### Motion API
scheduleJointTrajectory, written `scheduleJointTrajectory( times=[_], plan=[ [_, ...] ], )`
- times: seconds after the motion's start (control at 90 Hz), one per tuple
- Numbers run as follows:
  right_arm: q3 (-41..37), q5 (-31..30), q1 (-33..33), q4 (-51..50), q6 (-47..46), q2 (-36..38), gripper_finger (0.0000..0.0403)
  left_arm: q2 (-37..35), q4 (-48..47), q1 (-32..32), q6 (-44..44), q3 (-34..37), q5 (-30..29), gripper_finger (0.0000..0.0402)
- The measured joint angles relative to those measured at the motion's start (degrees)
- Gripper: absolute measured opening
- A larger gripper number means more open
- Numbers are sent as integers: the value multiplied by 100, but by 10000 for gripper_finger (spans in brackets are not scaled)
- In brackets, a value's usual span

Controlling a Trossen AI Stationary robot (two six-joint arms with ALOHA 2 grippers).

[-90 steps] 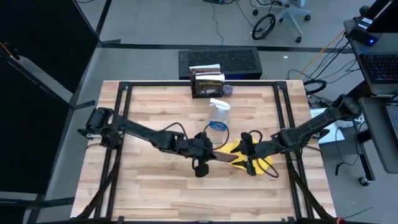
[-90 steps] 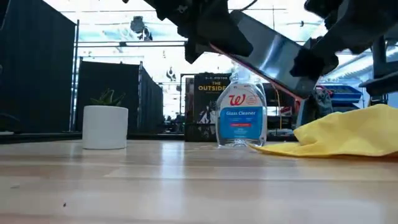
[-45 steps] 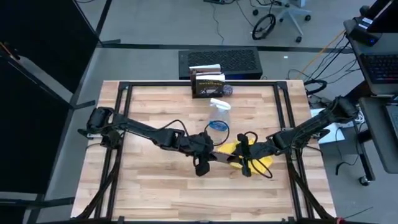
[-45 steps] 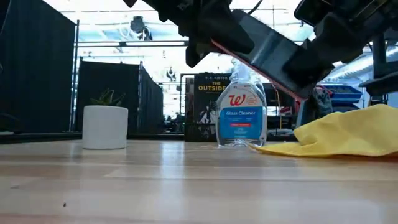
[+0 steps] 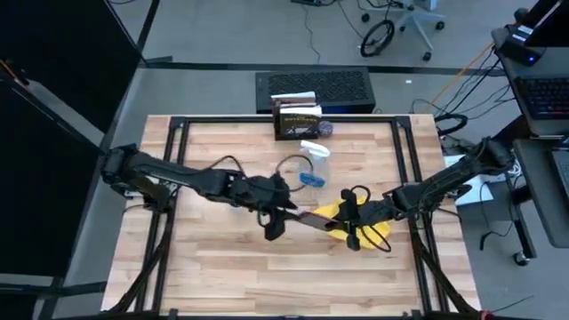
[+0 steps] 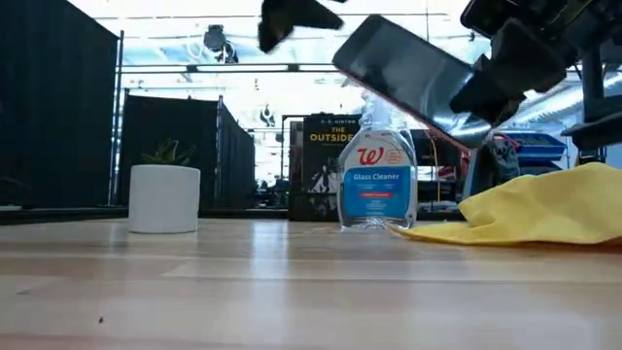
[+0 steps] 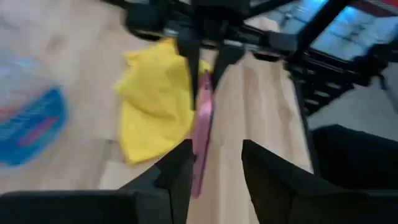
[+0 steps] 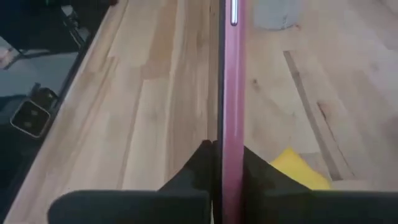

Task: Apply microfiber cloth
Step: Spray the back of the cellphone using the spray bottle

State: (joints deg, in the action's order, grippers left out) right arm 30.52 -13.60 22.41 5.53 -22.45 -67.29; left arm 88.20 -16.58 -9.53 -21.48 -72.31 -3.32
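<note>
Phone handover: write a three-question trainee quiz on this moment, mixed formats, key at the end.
1. True or false: the left gripper is clamped on the phone.
2. Multiple choice: the yellow cloth is (A) lying on the table, (B) held by the right gripper, (C) draped over the spray bottle.
3. Fill in: the phone is held in the air by the ____ gripper.

Key: 1 false, its fingers are open and clear of the phone; 2 A; 3 right.
</note>
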Motion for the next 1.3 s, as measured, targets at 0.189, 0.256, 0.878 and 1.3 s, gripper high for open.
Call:
scheduleJointTrajectory(
  times=[0.189, 0.256, 0.878, 1.3],
  plan=[
    [0, -306, 4, 133, 54, 443, 9, -367, -238, -118, 154, 4, -462, 122],
    [0, -429, 5, 480, 138, 572, 9, -429, -222, -163, 238, 4, -530, 122],
    [2, -492, -288, 2941, 173, 742, 9, -470, -195, -213, 271, 7, -619, 122],
    [2, -464, -371, 2950, -197, 742, 9, -470, -195, -213, 234, 9, -619, 122]
  ],
)
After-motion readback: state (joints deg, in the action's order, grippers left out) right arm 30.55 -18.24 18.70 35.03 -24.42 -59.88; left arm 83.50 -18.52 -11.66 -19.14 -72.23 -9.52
